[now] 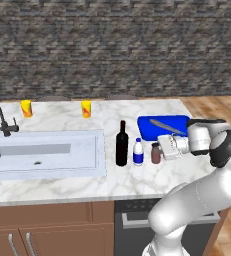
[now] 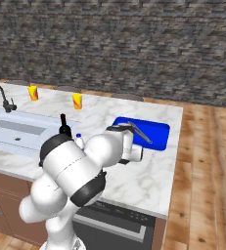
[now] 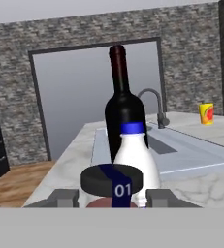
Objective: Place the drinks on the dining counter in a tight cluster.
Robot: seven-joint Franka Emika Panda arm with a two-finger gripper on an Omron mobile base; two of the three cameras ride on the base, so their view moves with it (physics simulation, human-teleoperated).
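Three bottles already sit in a row on the dining counter (image 1: 62,187), and the gripper (image 1: 160,148) looks clamped on the tiny reddish-brown bottle (image 1: 156,153), probably nudging it tight. Outward toward the sink (image 1: 42,152): small white bottle (image 1: 138,152) just beside, then wine bottle (image 1: 121,144).

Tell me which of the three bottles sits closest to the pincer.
The tiny reddish-brown bottle, rightmost in the row. The pincer is right at it, fingers either side of its dark cap in the hand view. The white bottle and black wine bottle stand farther left.
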